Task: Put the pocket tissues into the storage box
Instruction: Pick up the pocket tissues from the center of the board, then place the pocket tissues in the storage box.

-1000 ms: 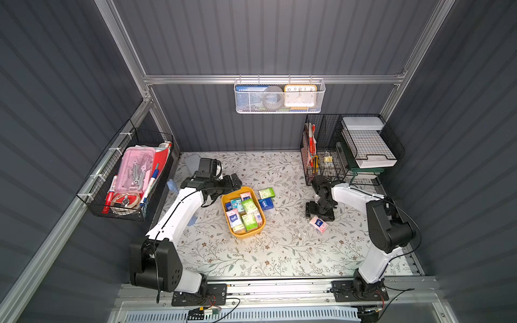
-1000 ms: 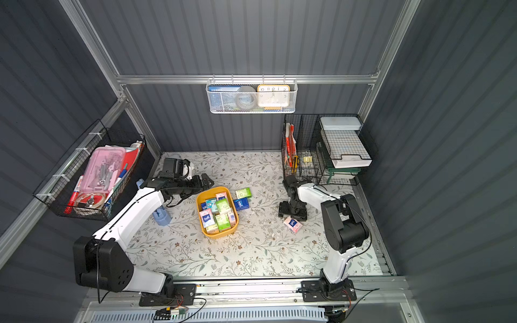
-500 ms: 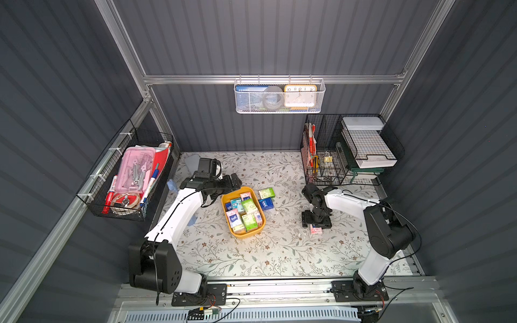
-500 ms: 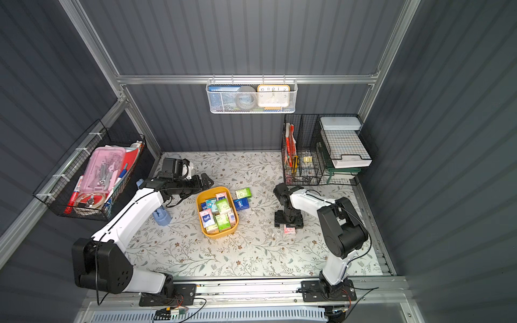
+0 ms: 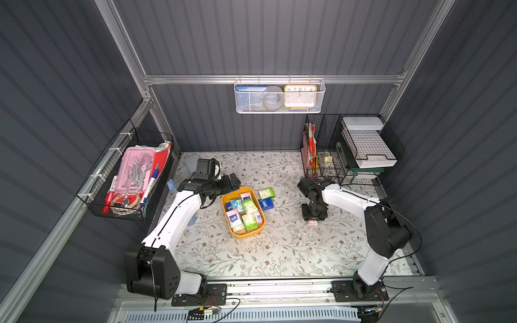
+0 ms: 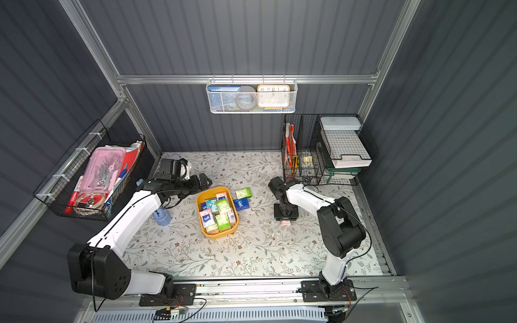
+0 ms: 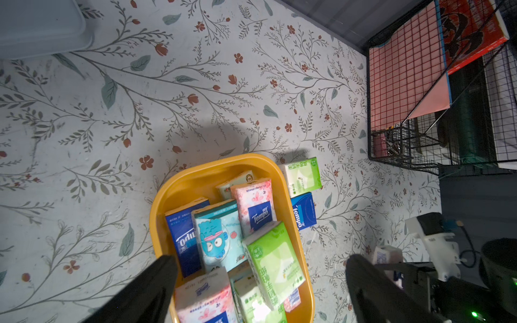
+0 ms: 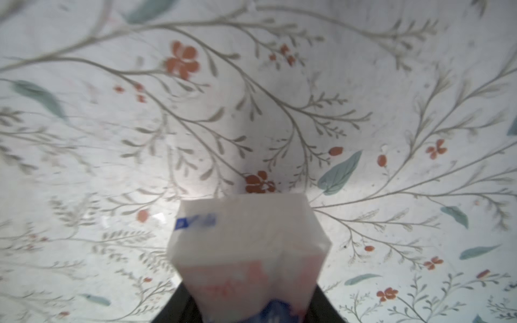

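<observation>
Right gripper (image 8: 249,307) seemingly pinches the pink packet (image 8: 246,237), long axis in line with the claw.

Looks like a robotics lab cell: dark ribbed wall panels (image 5: 265,42) on aluminium framing (image 5: 195,79), left arm (image 5: 179,221) and right arm (image 5: 347,197) bolted to a rail (image 5: 279,289) along the floral tabletop (image 5: 279,251)'s front edge.

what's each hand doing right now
left hand: open, holding nothing
right hand: closed on a pink tissue pack
</observation>
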